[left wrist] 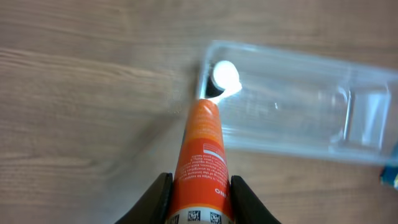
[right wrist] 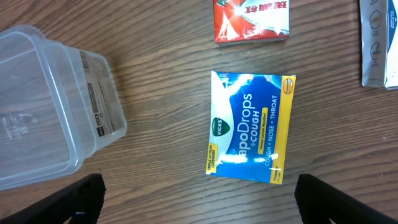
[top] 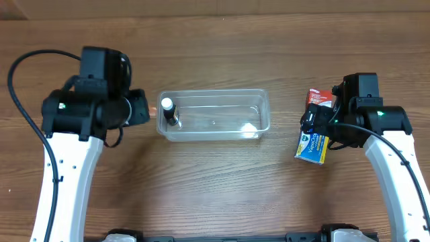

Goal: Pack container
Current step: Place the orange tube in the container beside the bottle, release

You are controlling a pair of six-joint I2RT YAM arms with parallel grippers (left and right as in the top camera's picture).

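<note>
My tube [left wrist: 200, 155] runs off the bottom edge at the left wrist, its tail out of sight in my left gripper [left wrist: 200, 180]. Its tip hides most of the bottle [left wrist: 225, 74]; just the white cap shows. The container [left wrist: 298, 99] is a blur behind. At the right wrist, the top edge clips the red box [right wrist: 252, 18], the right edge clips a white pack [right wrist: 379, 43], and my right gripper [right wrist: 199, 183] shows only fingertips.
</note>
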